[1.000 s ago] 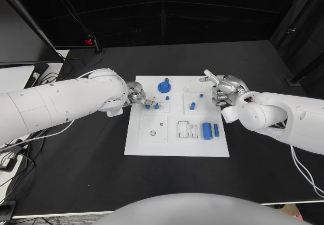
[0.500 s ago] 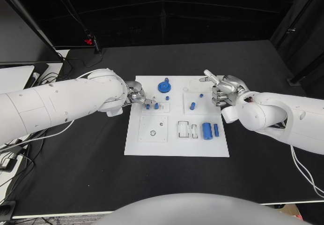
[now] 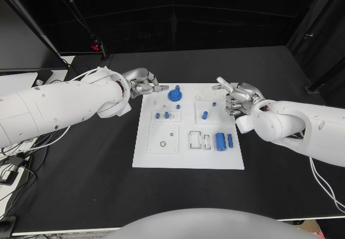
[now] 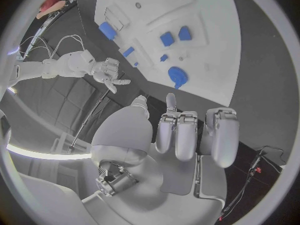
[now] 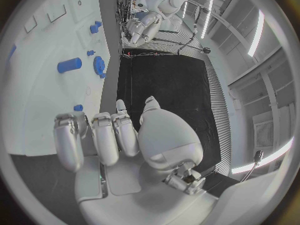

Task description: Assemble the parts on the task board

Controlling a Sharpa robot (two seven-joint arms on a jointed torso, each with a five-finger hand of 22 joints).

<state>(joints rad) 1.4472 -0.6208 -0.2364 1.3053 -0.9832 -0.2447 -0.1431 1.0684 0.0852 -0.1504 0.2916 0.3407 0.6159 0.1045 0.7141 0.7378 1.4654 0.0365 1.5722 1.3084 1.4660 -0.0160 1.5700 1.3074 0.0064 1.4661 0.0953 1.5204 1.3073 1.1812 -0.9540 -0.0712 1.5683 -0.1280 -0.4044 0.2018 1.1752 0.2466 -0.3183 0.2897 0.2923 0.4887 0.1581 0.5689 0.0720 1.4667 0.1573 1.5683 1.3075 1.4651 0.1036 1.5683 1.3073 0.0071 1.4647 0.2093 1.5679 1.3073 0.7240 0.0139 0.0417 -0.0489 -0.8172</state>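
The white task board (image 3: 162, 154) lies mid-table. On it are a blue gear-like part (image 3: 175, 92), two small blue pegs (image 3: 162, 115) standing side by side, a short peg (image 3: 205, 114), a thick blue cylinder (image 3: 220, 140) and a blue bar (image 3: 230, 139). My left hand (image 3: 144, 82) hovers at the board's far left corner, beside the gear-like part (image 4: 177, 76). Its fingers (image 4: 187, 135) are mostly curled in and hold nothing. My right hand (image 3: 238, 97) sits at the board's right edge with its fingers (image 5: 103, 135) mostly curled and one stretched out, also empty.
Black table (image 3: 86, 184) surrounds the board on all sides. Empty slots (image 3: 195, 137) and a square panel (image 3: 163, 137) lie in the board's near half. A pale desk edge (image 3: 14, 82) and cables (image 3: 18, 159) sit off the table's left side.
My left hand has drawn back from the two small pegs to the board's far left corner. The right hand has barely moved.
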